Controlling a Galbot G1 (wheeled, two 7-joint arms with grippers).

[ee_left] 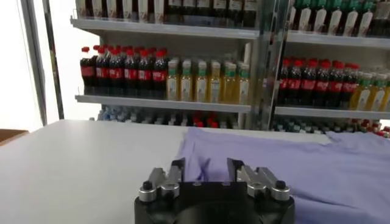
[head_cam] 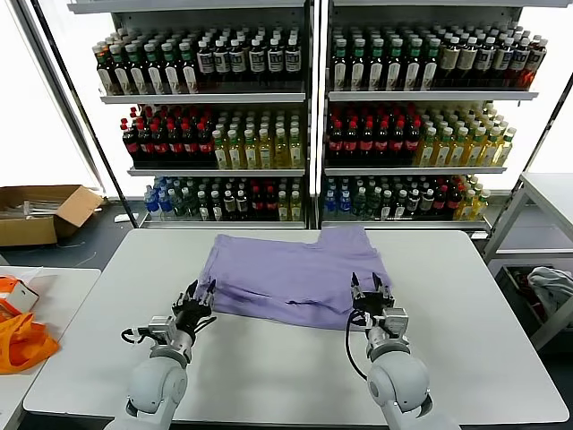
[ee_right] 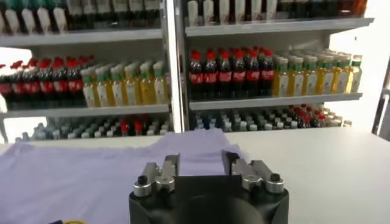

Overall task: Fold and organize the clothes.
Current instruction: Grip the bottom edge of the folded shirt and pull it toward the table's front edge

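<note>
The lavender T-shirt (head_cam: 291, 273) lies flat on the white table (head_cam: 466, 331), plain side up, folded over along its near edge. It also shows in the left wrist view (ee_left: 286, 161) and the right wrist view (ee_right: 85, 176). My left gripper (head_cam: 199, 295) is open and empty at the shirt's near left corner, just above its edge. My right gripper (head_cam: 369, 288) is open and empty over the shirt's near right corner. In the wrist views the left gripper (ee_left: 206, 170) and right gripper (ee_right: 200, 164) both face the shirt with nothing between the fingers.
Shelves of drink bottles (head_cam: 313, 116) stand behind the table. Bright orange fabric (head_cam: 22, 340) lies on a side table at the left. A cardboard box (head_cam: 40, 210) sits on the floor at far left. A grey-white cloth (head_cam: 551, 287) lies at the right.
</note>
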